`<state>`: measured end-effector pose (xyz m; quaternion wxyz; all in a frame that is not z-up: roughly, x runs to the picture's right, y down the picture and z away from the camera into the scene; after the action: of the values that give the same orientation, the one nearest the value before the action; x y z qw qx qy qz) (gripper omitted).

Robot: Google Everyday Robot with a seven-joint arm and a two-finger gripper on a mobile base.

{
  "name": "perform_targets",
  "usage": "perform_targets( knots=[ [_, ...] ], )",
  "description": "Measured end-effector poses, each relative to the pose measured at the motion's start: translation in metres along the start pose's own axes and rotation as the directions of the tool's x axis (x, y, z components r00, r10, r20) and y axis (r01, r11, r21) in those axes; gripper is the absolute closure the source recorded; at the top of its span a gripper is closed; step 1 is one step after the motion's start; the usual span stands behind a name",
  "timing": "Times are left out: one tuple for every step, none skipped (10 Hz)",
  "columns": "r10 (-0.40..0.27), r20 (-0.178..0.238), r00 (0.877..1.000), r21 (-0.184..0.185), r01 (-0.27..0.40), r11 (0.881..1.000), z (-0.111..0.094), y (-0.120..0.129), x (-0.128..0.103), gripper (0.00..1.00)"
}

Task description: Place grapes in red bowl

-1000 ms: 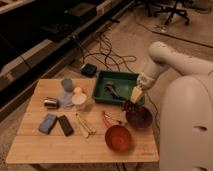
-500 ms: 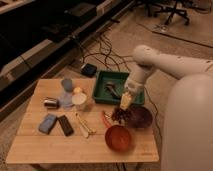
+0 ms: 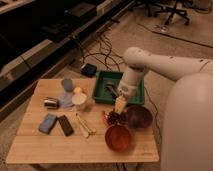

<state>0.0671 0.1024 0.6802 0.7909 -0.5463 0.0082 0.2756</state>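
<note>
The grapes (image 3: pixel 114 118), a small dark bunch, hang from my closed gripper above the wooden table (image 3: pixel 35 145). The red bowl (image 3: pixel 119 137), orange-red with a coppery inside, stands just in front of them near the table's front edge and looks empty. My gripper (image 3: pixel 120 105) points down, holding the grapes. The white arm reaches in from the right over the tray.
A darker purple-maroon bowl (image 3: pixel 139 116) stands right of the grapes. A green tray (image 3: pixel 102 90) sits behind them. A white cup (image 3: pixel 79 100), blue-grey cup (image 3: pixel 67 84), metal can (image 3: pixel 51 103), blue sponge (image 3: pixel 48 123), black block (image 3: pixel 65 125) and light sticks (image 3: pixel 84 125) lie to the left.
My gripper has moved left from above the purple-maroon bowl and tray edge, carrying the grapes. The bowls have not moved.
</note>
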Motion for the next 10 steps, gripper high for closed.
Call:
perform_targets(
  knots=[
    [-0.011,-0.007,1.000,0.002,0.011,1.000,0.001,0.008,0.004,1.00],
    [-0.025,-0.016,1.000,0.005,0.025,1.000,0.003,0.017,0.008,1.00],
    [-0.040,-0.027,0.999,0.007,0.040,0.999,0.006,0.027,0.011,1.00],
    [-0.058,-0.044,0.997,0.004,0.058,0.998,0.013,0.035,0.011,1.00],
    [-0.070,-0.061,0.996,-0.003,0.070,0.998,0.020,0.039,0.011,0.97],
    [-0.082,-0.080,0.993,-0.013,0.081,0.997,0.028,0.042,0.012,0.89],
    [-0.091,-0.100,0.991,-0.025,0.089,0.996,0.036,0.043,0.015,0.80],
    [-0.097,-0.114,0.989,-0.031,0.094,0.995,0.048,0.042,0.015,0.68],
    [-0.078,-0.113,0.990,-0.035,0.075,0.997,0.055,0.038,0.017,0.58],
    [-0.055,-0.104,0.993,-0.037,0.051,0.998,0.057,0.033,0.021,0.50]
  ],
)
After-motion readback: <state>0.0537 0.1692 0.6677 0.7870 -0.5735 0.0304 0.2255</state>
